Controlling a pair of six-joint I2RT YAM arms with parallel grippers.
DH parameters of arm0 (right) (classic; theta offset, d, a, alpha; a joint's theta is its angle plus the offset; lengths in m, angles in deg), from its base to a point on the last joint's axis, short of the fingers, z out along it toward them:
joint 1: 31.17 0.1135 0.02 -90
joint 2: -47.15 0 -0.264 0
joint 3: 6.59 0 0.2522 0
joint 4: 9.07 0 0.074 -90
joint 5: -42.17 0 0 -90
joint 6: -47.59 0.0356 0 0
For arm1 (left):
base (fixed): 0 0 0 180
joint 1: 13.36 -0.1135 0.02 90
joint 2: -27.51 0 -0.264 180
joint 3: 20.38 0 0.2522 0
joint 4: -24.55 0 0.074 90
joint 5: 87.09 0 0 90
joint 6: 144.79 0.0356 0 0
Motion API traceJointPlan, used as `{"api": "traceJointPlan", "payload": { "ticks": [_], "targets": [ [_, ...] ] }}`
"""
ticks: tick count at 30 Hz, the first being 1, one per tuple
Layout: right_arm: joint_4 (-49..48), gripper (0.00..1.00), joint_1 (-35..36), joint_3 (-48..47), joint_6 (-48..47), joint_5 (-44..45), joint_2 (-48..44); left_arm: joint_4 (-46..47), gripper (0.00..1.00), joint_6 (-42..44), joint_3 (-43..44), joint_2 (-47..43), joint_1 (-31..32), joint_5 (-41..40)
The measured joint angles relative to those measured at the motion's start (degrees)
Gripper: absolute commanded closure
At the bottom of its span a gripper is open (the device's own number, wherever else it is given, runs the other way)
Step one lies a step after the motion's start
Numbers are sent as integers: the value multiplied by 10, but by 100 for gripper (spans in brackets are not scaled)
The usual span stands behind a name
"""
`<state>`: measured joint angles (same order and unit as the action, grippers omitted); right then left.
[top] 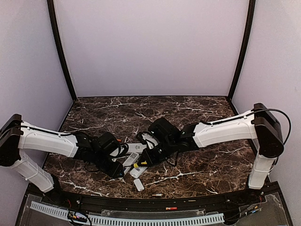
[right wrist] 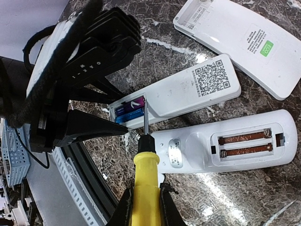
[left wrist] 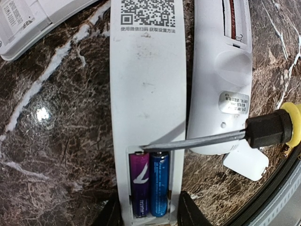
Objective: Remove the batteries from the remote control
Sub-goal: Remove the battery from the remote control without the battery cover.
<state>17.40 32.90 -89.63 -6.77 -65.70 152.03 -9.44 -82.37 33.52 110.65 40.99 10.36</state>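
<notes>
Two batteries (left wrist: 149,186), purple on the left and blue on the right, are lying side by side in the open compartment of the QR-code remote (left wrist: 146,84). Three remotes are resting on the marble table (left wrist: 56,141): the green-labelled remote (right wrist: 244,42), the QR-code one, and the emptied remote (right wrist: 225,143) with its two bare slots showing. One screwdriver (right wrist: 145,169) and one small white cover (left wrist: 247,162) are showing too, with the cover peeking half out from behind the screwdriver's black collar.

From above, my wrists are hiding the batteries, and the green-labelled remote is running off the corner of my left wrist view.

My left gripper (left wrist: 148,216) is straddling the QR-code remote's battery end, jaws partly closed, fingers (left wrist: 110,215) pressing its two long edges. My right gripper (right wrist: 145,209) is clamping the screwdriver's yellow handle, and the blade tip is sitting at the purple battery's top end, at the compartment's rim.
</notes>
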Motion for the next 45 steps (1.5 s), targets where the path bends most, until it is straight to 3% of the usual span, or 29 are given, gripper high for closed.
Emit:
{"api": "traceJointPlan", "payload": {
  "ticks": [18,23,32,35,45],
  "targets": [
    [-44,100,-33,17,-15,-95,10,-14,72,2,10,7,3,-5],
    [-100,100,-28,17,-15,-154,10,-14,72,3,10,7,3,-5],
    [-103,100,-27,18,-14,-158,12,-14,71,5,10,7,6,-9],
    [-111,100,-27,23,-12,-156,11,-15,64,5,10,5,6,-12],
    [-97,100,-28,60,-2,-107,-38,-36,25,-21,7,-61,7,-35]
  ]
}}
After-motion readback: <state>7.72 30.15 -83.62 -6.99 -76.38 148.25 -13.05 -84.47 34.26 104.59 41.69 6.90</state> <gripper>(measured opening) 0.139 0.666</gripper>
